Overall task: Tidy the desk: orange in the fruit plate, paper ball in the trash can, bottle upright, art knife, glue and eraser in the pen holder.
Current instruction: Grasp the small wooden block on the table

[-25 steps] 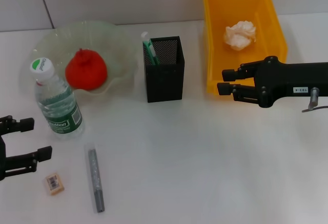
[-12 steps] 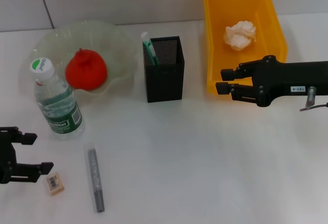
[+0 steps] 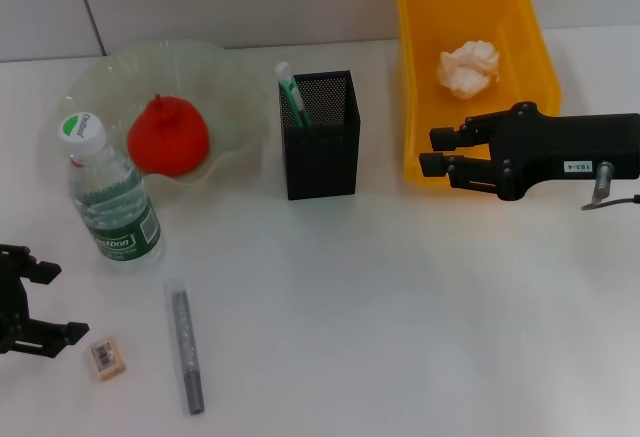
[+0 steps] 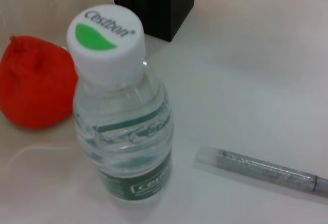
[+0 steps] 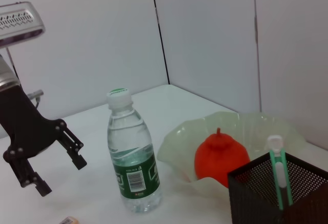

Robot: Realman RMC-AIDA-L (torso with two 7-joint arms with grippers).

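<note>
My left end effector (image 3: pixel 38 302) sits low at the near left edge of my head view, with only its black fingers and a bit of the wrist showing. The two fingers are spread apart with nothing between them, tips pointing toward my right. In the right wrist view the same left end effector (image 5: pixel 57 155) shows farther off, fingers splayed. My right arm reaches in level from the right, its right end effector (image 3: pixel 438 151) pointing toward my left, fingers parted and holding nothing.
</note>
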